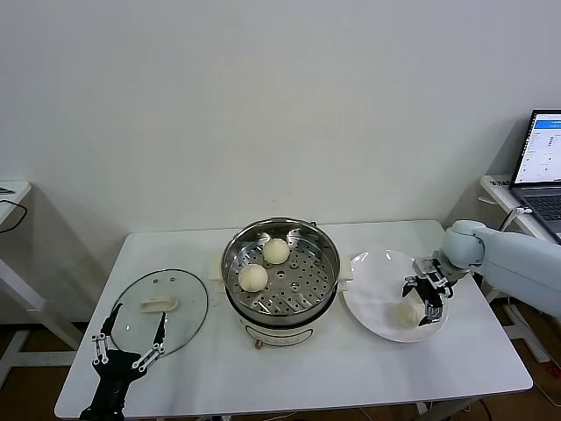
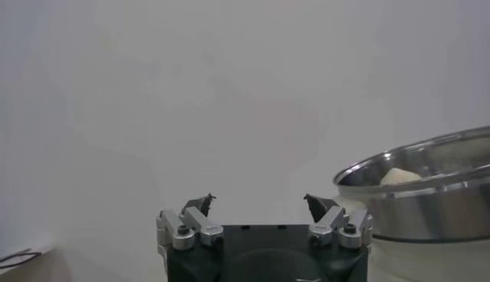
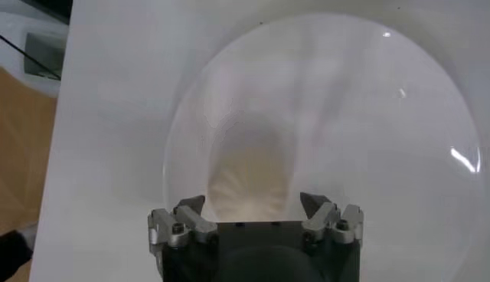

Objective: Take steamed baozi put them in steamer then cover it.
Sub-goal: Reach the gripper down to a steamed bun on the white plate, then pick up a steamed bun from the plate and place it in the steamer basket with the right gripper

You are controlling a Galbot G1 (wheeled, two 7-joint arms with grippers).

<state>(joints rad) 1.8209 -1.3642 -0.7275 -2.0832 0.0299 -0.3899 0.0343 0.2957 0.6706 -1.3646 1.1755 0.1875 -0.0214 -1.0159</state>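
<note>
The steamer (image 1: 308,282) stands mid-table with two baozi (image 1: 276,251) (image 1: 253,277) on its perforated floor. A third baozi (image 1: 407,312) lies on the white plate (image 1: 377,281) to its right. My right gripper (image 1: 427,298) is open and hangs just above that bun. In the right wrist view the bun (image 3: 249,180) sits between the spread jaws of the gripper (image 3: 253,205), over the plate (image 3: 367,115). The glass cover (image 1: 184,303) lies flat at the left. My left gripper (image 1: 130,338) is open and empty at its near edge. A fourth bun is not in view.
A laptop (image 1: 543,162) stands on a side table at the far right. In the left wrist view the left gripper (image 2: 259,203) faces the wall, with the steamer rim (image 2: 429,191) and one bun (image 2: 400,176) beside it.
</note>
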